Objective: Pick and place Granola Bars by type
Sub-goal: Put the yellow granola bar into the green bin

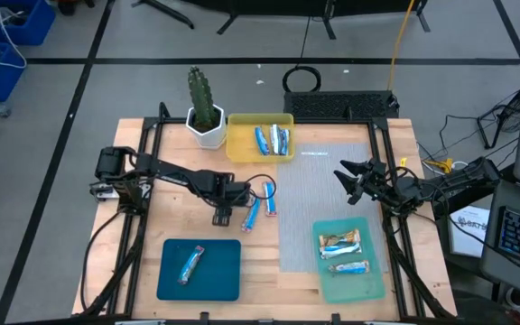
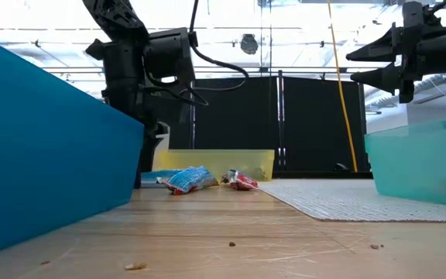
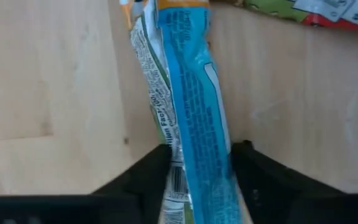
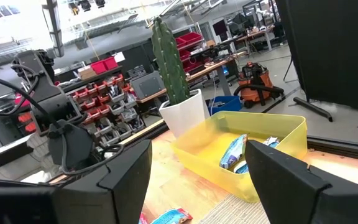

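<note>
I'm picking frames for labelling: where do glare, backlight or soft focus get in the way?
Low view: bright backlit windows, dark teal tray looms soft up close. Left wrist view: blue bar between the left gripper fingers, print slightly soft. Right wrist view: right gripper fingers dark and blurred. High view: evenly lit.

We see a potted cactus (image 1: 204, 106) beside the yellow tray (image 1: 238, 144), a grey mat (image 1: 323, 199), two teal trays (image 1: 219, 275).

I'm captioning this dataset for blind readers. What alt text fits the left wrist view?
A blue-and-white wrapped granola bar lies on the wooden table between the left gripper's two dark fingers, which sit against its sides. A reddish multicoloured wrapper shows beyond.
</note>
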You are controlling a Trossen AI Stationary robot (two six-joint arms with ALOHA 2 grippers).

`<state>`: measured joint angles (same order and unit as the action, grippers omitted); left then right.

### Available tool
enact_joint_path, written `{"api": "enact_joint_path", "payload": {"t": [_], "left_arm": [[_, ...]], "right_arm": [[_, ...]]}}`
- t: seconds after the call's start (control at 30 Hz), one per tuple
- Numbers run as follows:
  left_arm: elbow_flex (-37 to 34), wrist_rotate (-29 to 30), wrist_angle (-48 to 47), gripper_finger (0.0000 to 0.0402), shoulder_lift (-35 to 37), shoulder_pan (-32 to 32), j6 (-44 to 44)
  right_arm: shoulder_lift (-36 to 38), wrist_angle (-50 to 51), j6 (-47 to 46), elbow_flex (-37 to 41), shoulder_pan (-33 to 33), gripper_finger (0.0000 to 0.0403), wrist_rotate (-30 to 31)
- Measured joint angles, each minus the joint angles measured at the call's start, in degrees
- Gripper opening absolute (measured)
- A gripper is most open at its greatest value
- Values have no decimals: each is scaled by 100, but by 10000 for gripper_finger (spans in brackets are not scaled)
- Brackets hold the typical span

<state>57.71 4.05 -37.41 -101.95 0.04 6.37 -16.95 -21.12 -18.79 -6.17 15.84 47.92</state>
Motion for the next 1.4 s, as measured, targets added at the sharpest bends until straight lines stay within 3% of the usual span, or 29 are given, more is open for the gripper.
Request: {"api": "enact_joint_path", "payload": {"t": [0.33,0.53,1.0,1.4], "left_arm": [[50,-1,-187,18,-7,-7,-601],[253,198,-405,15,225,-19,-997],[932,677,-496,7,1754,-134,-1318],[2262,390,-239,7,2133,-147,-1097]], "right_arm": [[0,0,0,0,0,251,-2],[0,0,0,0,0,251,0],[2,3,0,0,2,251,0],[2,9,0,0,2,251,0]]}}
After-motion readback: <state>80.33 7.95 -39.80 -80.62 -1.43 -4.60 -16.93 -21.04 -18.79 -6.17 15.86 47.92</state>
